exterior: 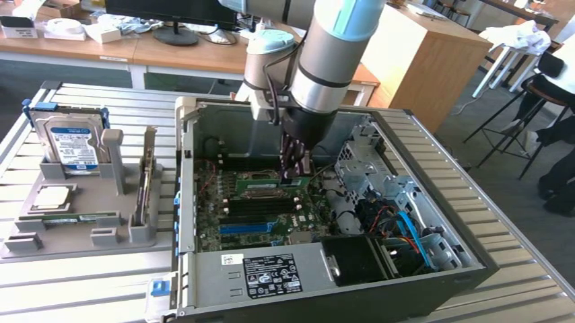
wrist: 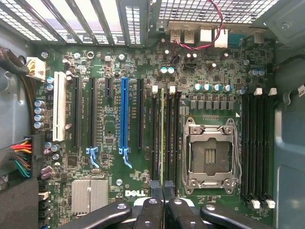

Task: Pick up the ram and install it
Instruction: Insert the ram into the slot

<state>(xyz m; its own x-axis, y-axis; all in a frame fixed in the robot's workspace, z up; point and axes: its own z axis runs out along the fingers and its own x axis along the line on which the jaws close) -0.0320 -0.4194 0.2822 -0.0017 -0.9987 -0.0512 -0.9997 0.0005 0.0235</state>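
1. Nearest is a pale, slatted metal table (exterior: pixel 81 282), which carries everything else.
2. On it, at the exterior view's left, sits a grey moulded tray (exterior: pixel 63 242). A second green stick (exterior: pixel 77 218) lies flat near its front, a square silver processor chip (exterior: pixel 52 196) lies behind that, and a blue-framed hard drive (exterior: pixel 72 145) stands on edge at the far end.
3. Right of the tray stands an open computer case (exterior: pixel 404 293) (sheet-steel walls, lid off). A grey labelled power supply (exterior: pixel 260 269) is at its near edge, and the green motherboard (exterior: pixel 242 208) lies beyond.
4. The gripper (exterior: pixel 297 176) reaches down into the case, its black fingers (wrist: pixel 155 191) pressed together on the ram (wrist: pixel 162 129). The ram is a thin green board, seen edge-on over the black memory slots, between the blue slot (wrist: pixel 124 114) and the metal-framed processor socket (wrist: pixel 209 160). Whether it touches a slot I cannot tell.
5. Farthest are wooden desks (exterior: pixel 188 57), a monitor (exterior: pixel 171 13) and, at the right, a person (exterior: pixel 561 134).
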